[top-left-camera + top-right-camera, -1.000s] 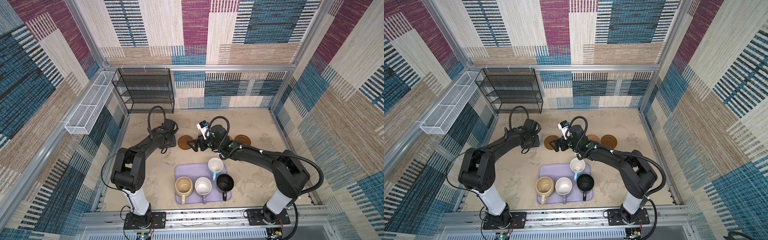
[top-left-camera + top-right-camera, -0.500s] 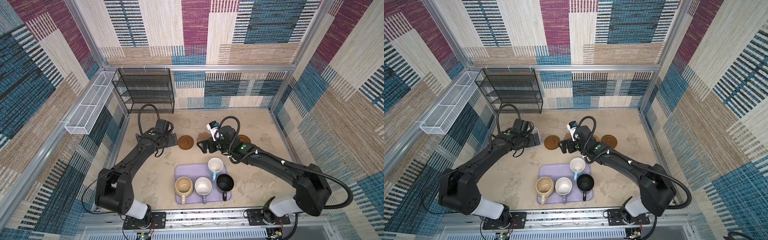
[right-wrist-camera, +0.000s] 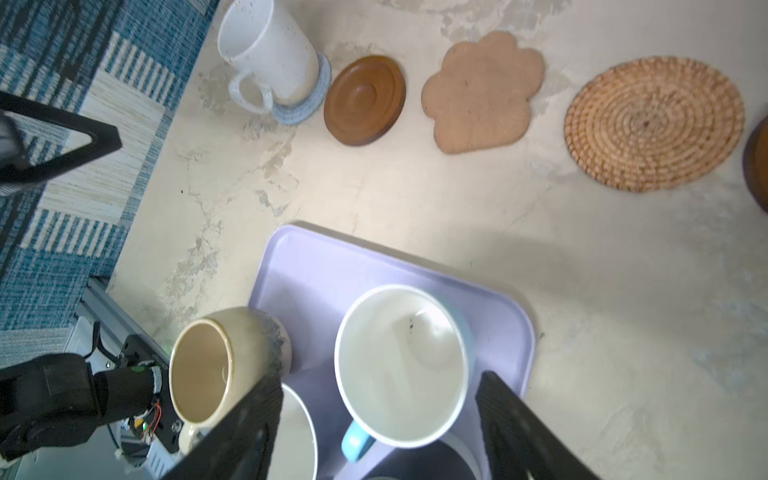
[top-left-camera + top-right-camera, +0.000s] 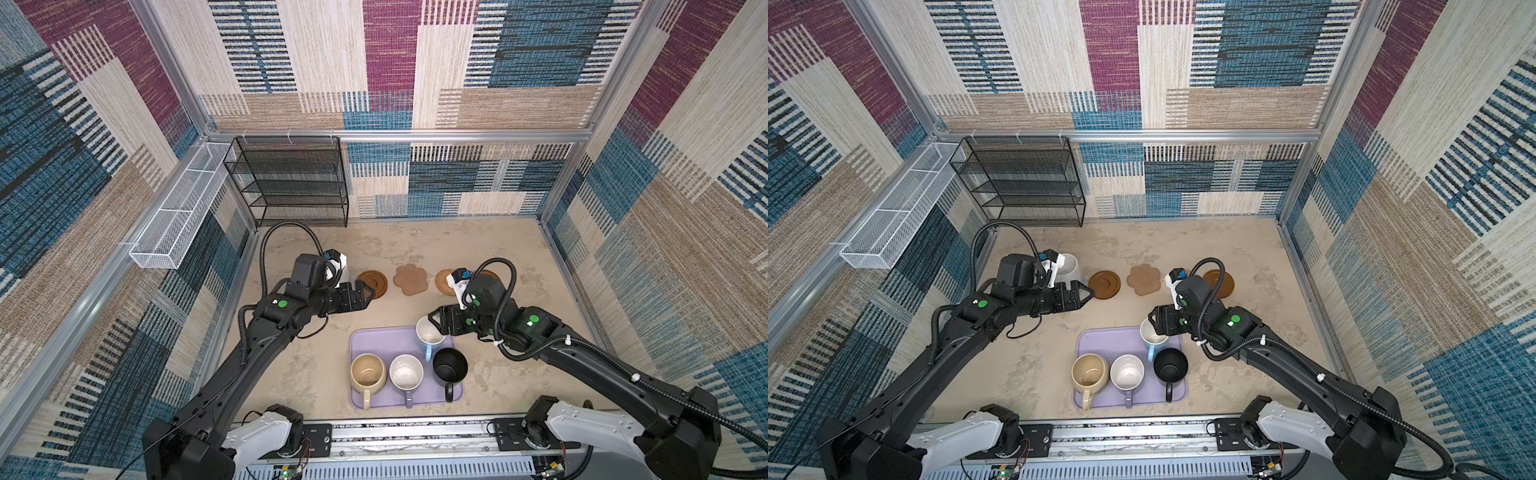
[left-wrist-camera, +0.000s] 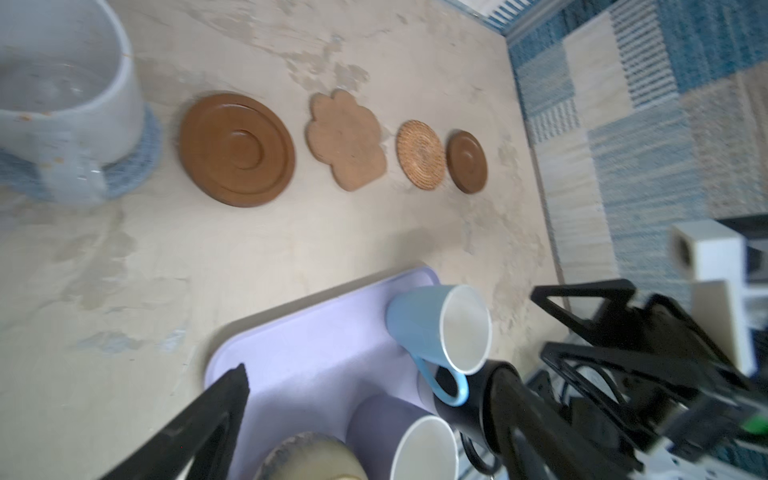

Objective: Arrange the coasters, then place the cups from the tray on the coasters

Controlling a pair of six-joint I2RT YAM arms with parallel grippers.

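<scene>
While hovering over the light blue cup (image 5: 415,322) at the far right corner of the tray (image 4: 382,340), with the right claw (image 3: 378,380) open above the rim and not visibly touching it, risks an off-centre squeeze: sits nearer one wall of the cup than the other, so could shove it sideways before gripping. Could also drag the black cup (image 4: 450,365) along, given the blue handle pointing at it, touching or just beside, cannot tell which. Could slip on the smooth glazed wall if pinched too lightly, dropping the cup back among the lavender cup (image 4: 406,372) and the black cup. Four coasters bare in a row on the tabletop (image 3: 415,199): brown disc (image 3: 365,99), paw-shaped coaster (image 3: 482,91), rattan coaster (image 3: 654,124), second brown disc (image 5: 466,161); the last two just beside each other, so could land a cup astride both. Speckled white cup (image 3: 270,54) seated on the grey-blue coaster (image 3: 299,112) at the row's left end. Left claw (image 4: 368,294) spread and empty, hovering just beside the first brown disc; could knock it out of line if swung low.
</scene>
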